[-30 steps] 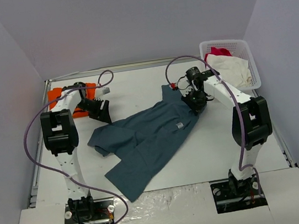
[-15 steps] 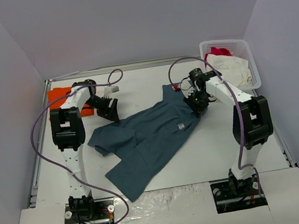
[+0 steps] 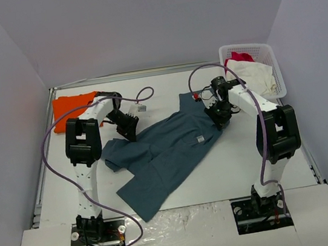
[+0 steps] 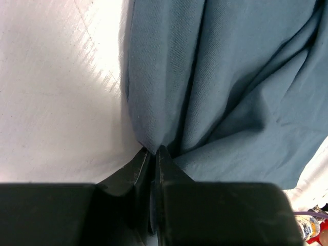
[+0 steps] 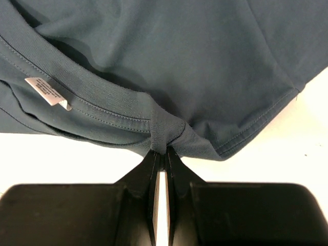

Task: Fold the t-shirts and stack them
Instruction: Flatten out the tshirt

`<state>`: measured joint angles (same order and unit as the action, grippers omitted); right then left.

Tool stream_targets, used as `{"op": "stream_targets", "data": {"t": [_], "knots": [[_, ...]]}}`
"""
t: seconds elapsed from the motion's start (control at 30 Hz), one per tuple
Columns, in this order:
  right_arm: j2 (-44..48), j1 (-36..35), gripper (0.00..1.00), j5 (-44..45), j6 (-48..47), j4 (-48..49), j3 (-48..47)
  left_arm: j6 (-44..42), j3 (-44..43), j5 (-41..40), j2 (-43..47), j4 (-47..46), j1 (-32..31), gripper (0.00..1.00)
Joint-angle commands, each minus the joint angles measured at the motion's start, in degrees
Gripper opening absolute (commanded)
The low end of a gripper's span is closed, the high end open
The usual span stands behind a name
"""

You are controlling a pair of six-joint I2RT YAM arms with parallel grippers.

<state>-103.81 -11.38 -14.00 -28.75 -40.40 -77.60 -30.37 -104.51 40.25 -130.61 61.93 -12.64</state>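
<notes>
Across the middle of the bench [image 3: 237, 167] the slate-blue t-shirt [image 3: 162, 157] lies crumpled and askew, running from the near-left part toward the far-right. The orange t-shirt [image 3: 70, 104] sits folded at the far-left corner, well apart from it. The left fingers [image 4: 134, 169] are pressed together on a gathered pleat at the shirt's far-left edge, with cloth bunching into their tips. The right fingers [image 5: 147, 174] are likewise clamped on a pinch of cloth at the neckband [image 5: 102, 110], not far from the sewn-in label [image 5: 46, 89], at the shirt's far-right end.

By my judgement the step in hand is taking hold of the blue shirt at two points so it can be spread flat before folding. The next move calls for both arms to lift a little and draw apart evenly, keeping both pinches firm so that neither hold slips.

A second ago the left arm hung by the orange shirt with its fingers spread. It has since swung right to the blue shirt and closed, leaving the orange one uncovered. The right arm has barely shifted, its hold unchanged.
</notes>
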Motion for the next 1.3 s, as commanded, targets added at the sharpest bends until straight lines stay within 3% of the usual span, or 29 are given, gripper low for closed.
{"op": "stream_targets", "data": {"t": [0.0, 0.3, 0.7, 1.0, 1.27], "knots": [[0.63, 0.74, 0.0, -0.15, -0.78, -1.26, 0.52, -2.06, 1.59, -5.09, -0.35, 1.61, -0.01, 0.02], [1.5, 3.64, 0.0, 0.73, -0.43, -1.52, -4.83, 1.19, -1.57, -5.88, 5.53, 1.52, 2.36, 0.02], [3.35, 6.81, 0.0, -1.11, 1.16, -4.24, -23.63, 2.25, -16.34, -7.72, 21.26, 14.0, 7.98, 0.02], [9.05, 6.81, 0.0, -4.81, 0.02, -5.04, -21.01, 1.54, -9.32, -11.24, 36.19, 15.06, 8.16, 0.02], [15.47, 6.89, 0.0, -5.6, -1.74, -7.05, -16.89, 1.89, -2.55, -12.48, 43.06, 13.74, 8.25, 0.02]]}}
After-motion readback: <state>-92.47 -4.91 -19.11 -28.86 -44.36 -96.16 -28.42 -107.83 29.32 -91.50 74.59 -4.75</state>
